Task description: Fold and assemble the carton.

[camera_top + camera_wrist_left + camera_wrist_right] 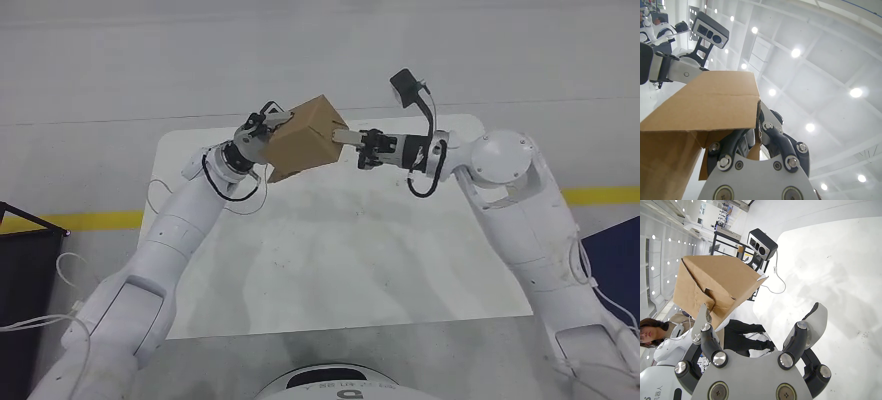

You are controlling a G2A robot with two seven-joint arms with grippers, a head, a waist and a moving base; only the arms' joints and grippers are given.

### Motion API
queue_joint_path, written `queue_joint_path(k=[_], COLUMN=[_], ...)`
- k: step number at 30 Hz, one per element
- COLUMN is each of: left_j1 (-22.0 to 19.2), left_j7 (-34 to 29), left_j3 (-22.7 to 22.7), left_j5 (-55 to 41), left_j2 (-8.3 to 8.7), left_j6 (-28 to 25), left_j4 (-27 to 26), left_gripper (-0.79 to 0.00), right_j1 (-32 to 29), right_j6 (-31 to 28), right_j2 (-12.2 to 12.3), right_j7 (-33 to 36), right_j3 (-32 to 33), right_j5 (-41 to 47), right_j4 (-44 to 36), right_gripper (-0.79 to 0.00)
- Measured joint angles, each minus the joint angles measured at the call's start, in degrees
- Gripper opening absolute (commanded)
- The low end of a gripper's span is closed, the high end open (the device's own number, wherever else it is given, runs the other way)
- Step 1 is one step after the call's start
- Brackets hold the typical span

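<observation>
A brown cardboard carton (308, 137) hangs in the air over the far part of the white table (350, 270), tilted on one corner. My left gripper (264, 130) holds it from the left side. In the left wrist view that gripper (758, 121) is shut on a side wall of the carton (702, 102), one finger inside and one outside. My right gripper (352, 139) is at the carton's right end. In the right wrist view it (761, 308) stands open: one finger (701, 315) presses on the creased end flaps of the carton (715, 283), while the other is off to the side over the table.
A black frame (22, 262) stands on the floor left of the table, beside a yellow floor line (90, 220). The near and middle table surface lies bare below the carton. Cables hang along both forearms.
</observation>
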Motion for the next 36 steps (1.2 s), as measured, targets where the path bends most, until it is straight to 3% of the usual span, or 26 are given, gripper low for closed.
queue_joint_path(k=[17, 31, 36], left_j1=[-0.19, 0.72, -2.39], left_j7=[0.0, 0.0, 0.0], left_j3=[-0.51, -3.11, -0.73], left_j5=[0.8, -8.12, 0.86], left_j2=[-0.6, -1.85, -1.89], left_j6=[0.84, 8.8, 8.68], left_j4=[-0.05, 0.5, 3.78], left_gripper=[-0.785, -0.785, -0.785], right_j1=[2.81, -7.48, -12.76], right_j6=[-0.95, -8.15, -12.58], right_j2=[-1.05, 0.46, 0.88], right_j7=[-4.48, -14.05, -18.63], right_j3=[-3.97, 8.34, 13.77], right_j5=[-1.4, 1.98, 3.43], right_j4=[2.43, -6.2, -8.13], right_gripper=[0.0, 0.0, 0.0])
